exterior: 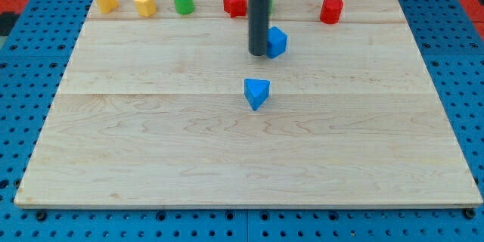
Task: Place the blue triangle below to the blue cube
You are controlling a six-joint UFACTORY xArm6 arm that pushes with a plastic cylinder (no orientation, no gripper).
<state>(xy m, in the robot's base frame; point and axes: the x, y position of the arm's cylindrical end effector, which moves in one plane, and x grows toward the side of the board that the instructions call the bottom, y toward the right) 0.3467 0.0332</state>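
Note:
The blue triangle (257, 93) lies near the middle of the wooden board (151, 159). The blue cube (277, 41) sits above it and slightly to the view's right. My tip (259, 53) stands right against the cube's left side, above the triangle and apart from it. The rod hides part of the cube's left edge.
Along the view's top edge stand two yellow blocks (106, 0) (144, 3), a green cylinder (183, 1), a red star-like block (235, 2) partly behind the rod, a sliver of a green block (271, 2) behind the rod, and a red cylinder (331, 10).

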